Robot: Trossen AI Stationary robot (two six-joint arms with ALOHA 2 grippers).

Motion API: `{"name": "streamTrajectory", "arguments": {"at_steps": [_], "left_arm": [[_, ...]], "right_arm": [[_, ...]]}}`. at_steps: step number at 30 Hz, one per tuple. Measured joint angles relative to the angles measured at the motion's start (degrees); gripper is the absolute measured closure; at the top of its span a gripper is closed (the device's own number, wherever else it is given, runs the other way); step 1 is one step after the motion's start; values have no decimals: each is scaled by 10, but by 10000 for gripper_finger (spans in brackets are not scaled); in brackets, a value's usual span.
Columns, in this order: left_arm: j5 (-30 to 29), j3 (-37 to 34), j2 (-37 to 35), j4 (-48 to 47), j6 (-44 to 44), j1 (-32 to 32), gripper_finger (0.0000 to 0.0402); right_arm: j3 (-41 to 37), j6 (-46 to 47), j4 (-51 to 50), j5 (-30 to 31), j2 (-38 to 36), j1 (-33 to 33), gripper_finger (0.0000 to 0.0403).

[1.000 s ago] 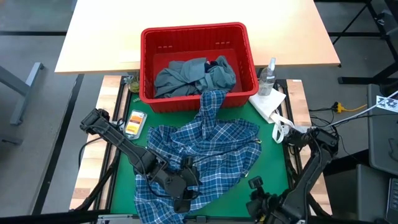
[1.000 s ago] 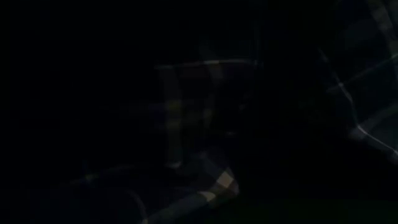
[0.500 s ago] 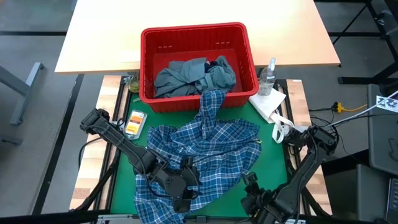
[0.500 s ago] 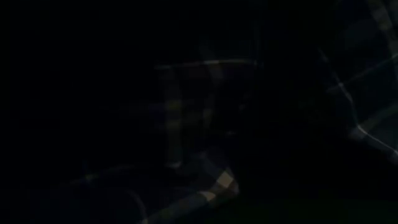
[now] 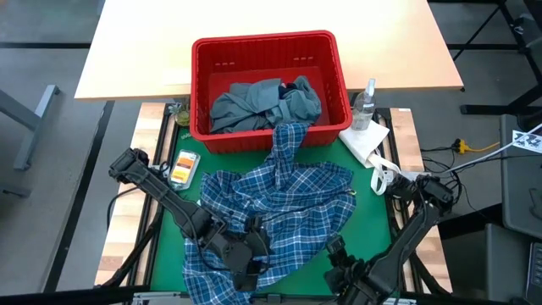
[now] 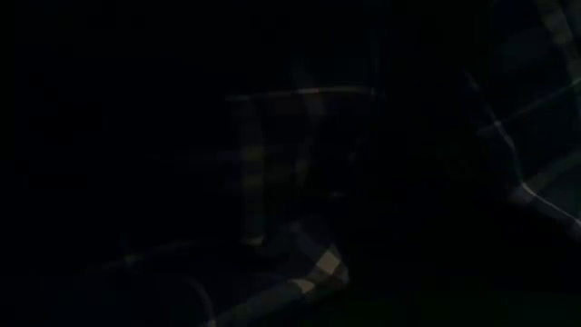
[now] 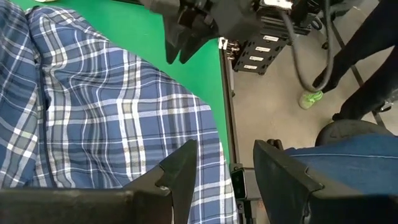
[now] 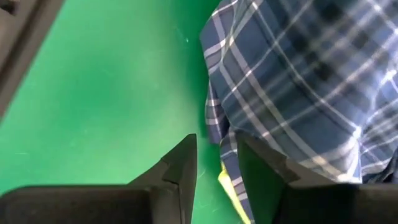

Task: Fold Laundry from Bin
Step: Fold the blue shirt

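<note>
While both claws gape, plaid shirt lies lengthwise — sleeve up into bin

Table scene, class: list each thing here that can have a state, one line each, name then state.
Plaid shirt: spread rumpled on the green mat, one part draped over the basket's front rim.
Red basket: upright, holding grey-blue clothes.
Grey-blue clothes: bunched, unfolded, in the basket.
Spray bottle: standing upright beside the basket.
Left gripper: open, over the shirt's near edge.
Right gripper: open, at the shirt's edge, holding nothing.
</note>
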Motion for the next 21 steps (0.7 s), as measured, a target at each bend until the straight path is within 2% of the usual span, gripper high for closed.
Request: {"name": "streamTrajectory", "arguments": {"at_steps": [11,21], "left_arm": [[0,-1,0,0,0,-4,250],[0,-1,0,0,0,-5,250]], "right_arm": [[0,-41,-4,-2,60,-45,287],[0,-82,-3,-99,66,-85,288]]}}
